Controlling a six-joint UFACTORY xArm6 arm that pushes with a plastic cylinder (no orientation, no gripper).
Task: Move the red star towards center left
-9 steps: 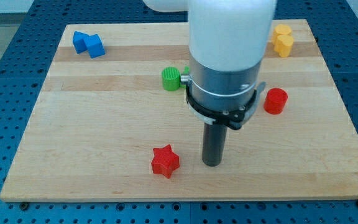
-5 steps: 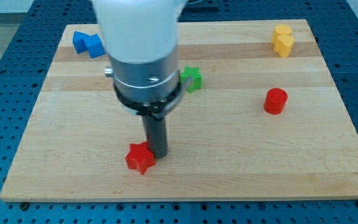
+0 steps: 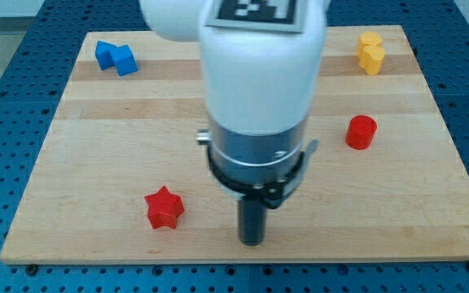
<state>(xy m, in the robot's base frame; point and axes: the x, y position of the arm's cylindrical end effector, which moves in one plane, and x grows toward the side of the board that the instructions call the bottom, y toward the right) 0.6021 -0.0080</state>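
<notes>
The red star lies on the wooden board near the view's bottom, left of the middle. My tip rests on the board to the star's right and slightly lower, about a hundred pixels away, not touching it. The arm's white and grey body rises above the tip and hides the board's middle.
A blue block sits at the view's top left. A yellow block sits at the top right. A red cylinder stands at the right of the middle. The green blocks seen earlier are hidden behind the arm.
The red star has slid left from the bottom centre. My tip pushed it left, then drew back to the right and lower, leaving a gap.
</notes>
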